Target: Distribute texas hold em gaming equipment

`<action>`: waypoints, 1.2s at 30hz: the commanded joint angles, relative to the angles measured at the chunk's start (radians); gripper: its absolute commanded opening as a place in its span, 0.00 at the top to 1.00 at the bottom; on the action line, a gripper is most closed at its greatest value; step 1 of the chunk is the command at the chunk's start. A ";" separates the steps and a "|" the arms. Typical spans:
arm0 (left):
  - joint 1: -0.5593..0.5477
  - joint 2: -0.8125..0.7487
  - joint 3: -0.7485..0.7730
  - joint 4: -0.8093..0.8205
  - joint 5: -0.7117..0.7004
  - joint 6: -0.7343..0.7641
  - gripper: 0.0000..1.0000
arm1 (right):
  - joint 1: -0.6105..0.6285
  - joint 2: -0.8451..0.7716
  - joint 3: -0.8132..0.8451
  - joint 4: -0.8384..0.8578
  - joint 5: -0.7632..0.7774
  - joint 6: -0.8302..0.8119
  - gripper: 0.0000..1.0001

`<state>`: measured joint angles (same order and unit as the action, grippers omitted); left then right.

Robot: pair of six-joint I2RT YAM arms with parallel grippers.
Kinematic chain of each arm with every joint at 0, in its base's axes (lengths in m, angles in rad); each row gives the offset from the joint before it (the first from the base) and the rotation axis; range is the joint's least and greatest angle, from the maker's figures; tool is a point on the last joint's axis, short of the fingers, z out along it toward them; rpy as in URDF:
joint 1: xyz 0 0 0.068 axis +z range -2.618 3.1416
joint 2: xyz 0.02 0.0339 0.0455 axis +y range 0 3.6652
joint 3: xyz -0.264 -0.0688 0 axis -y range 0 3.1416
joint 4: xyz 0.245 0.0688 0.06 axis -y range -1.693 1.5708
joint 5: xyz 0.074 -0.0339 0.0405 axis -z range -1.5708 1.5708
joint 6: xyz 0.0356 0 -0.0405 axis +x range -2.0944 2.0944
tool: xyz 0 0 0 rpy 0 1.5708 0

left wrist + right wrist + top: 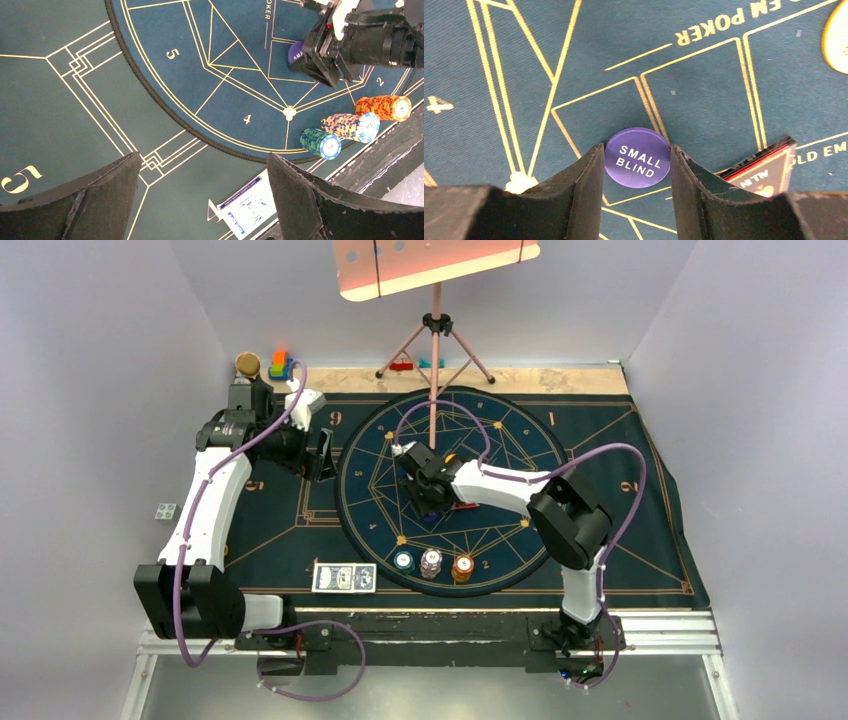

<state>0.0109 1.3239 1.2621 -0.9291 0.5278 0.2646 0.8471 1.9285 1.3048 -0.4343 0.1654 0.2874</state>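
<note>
The left arm and the right arm are built alike, of smooth white links set between bulky black joint housings. A purple cable is run along each arm in loose loops, down to a black base. The fingers are formed as matte black wedges, with rough, pitted faces and slightly ragged edges.

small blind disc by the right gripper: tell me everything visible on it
The small blind disc is a flat round purple token, smooth like plastic, printed SMALL BLIND in white. It lies face up on the dark mat, over its gold lines. The right gripper straddles it, one finger at each side edge; whether they touch it cannot be told. The red-black triangular marker lies beside it, apart.
</note>
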 commanded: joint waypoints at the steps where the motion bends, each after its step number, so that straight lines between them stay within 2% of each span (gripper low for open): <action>1: 0.016 -0.012 0.001 0.015 0.009 -0.017 0.00 | 0.034 0.015 0.103 -0.057 -0.061 -0.009 0.75; 11: 0.059 -0.043 -0.025 0.003 -0.009 -0.015 0.00 | 0.047 0.257 0.517 -0.041 -0.299 -0.057 0.80; 18: 0.062 -0.071 -0.037 -0.014 -0.033 -0.004 0.00 | 0.066 0.389 0.690 -0.017 -0.405 -0.060 0.72; 22: 0.062 -0.069 -0.043 -0.004 -0.038 -0.010 0.00 | 0.076 0.414 0.710 0.004 -0.446 -0.064 0.62; 26: 0.061 -0.056 -0.031 -0.004 -0.032 -0.016 0.00 | 0.078 0.419 0.704 0.022 -0.484 -0.073 0.31; 30: 0.064 -0.047 -0.014 -0.007 -0.036 -0.018 0.00 | 0.073 0.353 0.634 0.076 -0.481 -0.086 0.12; 36: 0.064 -0.029 -0.007 -0.005 -0.055 -0.004 0.00 | -0.004 0.140 0.426 0.159 -0.411 -0.075 0.07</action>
<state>0.0654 1.2816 1.2282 -0.9432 0.4847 0.2619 0.9115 2.2715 1.8351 -0.3714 -0.2790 0.2169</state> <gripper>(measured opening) 0.996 0.925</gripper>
